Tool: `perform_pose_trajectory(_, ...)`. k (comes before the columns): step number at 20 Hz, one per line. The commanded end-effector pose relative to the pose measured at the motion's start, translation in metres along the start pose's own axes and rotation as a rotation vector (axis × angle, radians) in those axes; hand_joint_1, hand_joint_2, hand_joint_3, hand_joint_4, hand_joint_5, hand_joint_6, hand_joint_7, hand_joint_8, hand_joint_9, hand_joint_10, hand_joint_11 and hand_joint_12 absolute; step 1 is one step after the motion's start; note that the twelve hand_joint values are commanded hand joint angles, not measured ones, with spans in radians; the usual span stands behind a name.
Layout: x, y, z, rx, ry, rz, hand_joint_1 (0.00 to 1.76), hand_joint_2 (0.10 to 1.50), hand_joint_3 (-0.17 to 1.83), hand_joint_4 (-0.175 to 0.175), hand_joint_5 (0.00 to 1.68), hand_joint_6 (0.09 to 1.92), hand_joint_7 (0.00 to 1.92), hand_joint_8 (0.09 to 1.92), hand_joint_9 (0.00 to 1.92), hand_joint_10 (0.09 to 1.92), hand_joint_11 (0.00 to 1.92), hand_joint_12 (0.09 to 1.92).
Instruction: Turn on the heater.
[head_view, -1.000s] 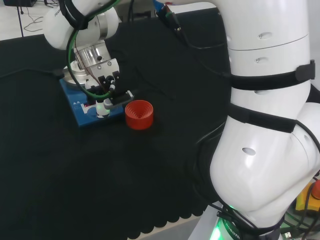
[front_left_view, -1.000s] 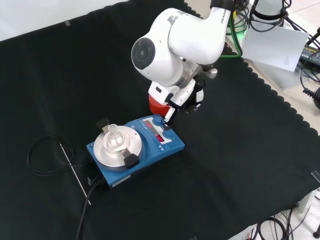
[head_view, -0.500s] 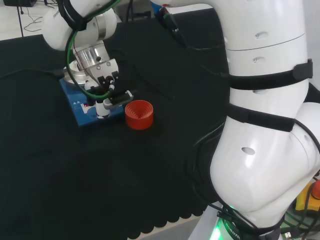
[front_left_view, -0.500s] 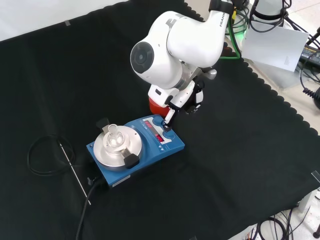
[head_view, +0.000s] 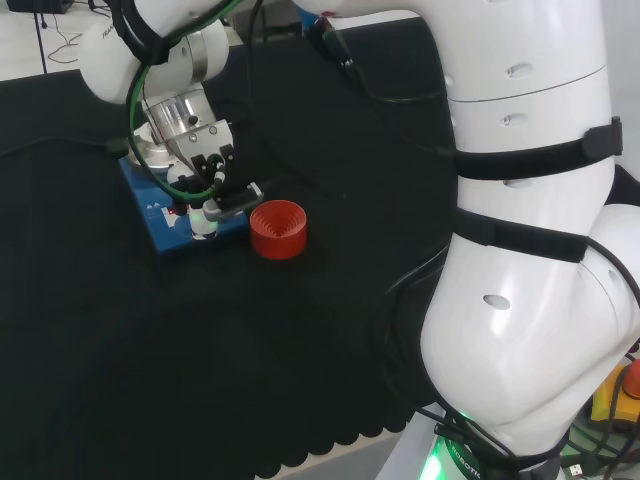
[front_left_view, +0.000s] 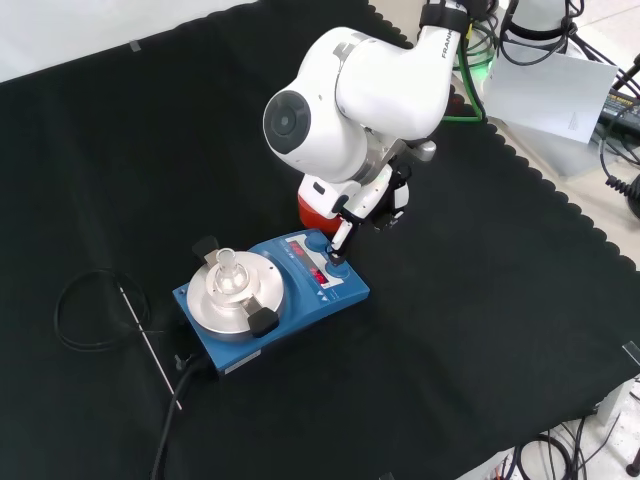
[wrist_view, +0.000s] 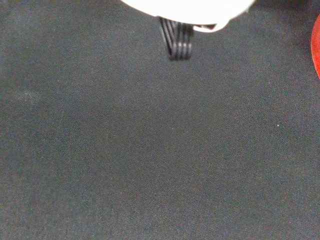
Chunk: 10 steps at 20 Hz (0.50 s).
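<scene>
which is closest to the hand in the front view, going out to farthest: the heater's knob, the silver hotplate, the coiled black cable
1. The heater's knob: a finger of the hand comes down right at it, on the blue panel's right end.
2. The silver hotplate: left of the hand, on the heater's other end.
3. The coiled black cable: far left on the cloth.

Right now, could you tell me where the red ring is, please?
In the head view, the red ring stands on the cloth just right of the heater, near the robot hand.

One heater (front_left_view: 272, 303) — one red ribbed ring (head_view: 277, 229) — one flask (front_left_view: 227, 272).
</scene>
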<state>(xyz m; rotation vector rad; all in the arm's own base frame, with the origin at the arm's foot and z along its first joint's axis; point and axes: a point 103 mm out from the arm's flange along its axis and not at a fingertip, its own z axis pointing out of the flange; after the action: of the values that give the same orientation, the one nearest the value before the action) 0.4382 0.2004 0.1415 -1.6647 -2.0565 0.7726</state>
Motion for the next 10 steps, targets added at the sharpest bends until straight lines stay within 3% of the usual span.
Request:
perform_pose_trajectory(1,-0.0004,0.0014,0.0041,0.008,-0.002,0.004,1.42,0.69,1.00,-0.051,0.31,0.49,1.62,1.55,1.72,1.53,1.43,1.32)
perform_pose_trajectory(10,-0.0036,0.0059,0.0082,0.006,0.009,0.006,1.42,0.69,1.01,-0.051,0.31,0.49,1.62,1.55,1.72,1.53,1.43,1.32)
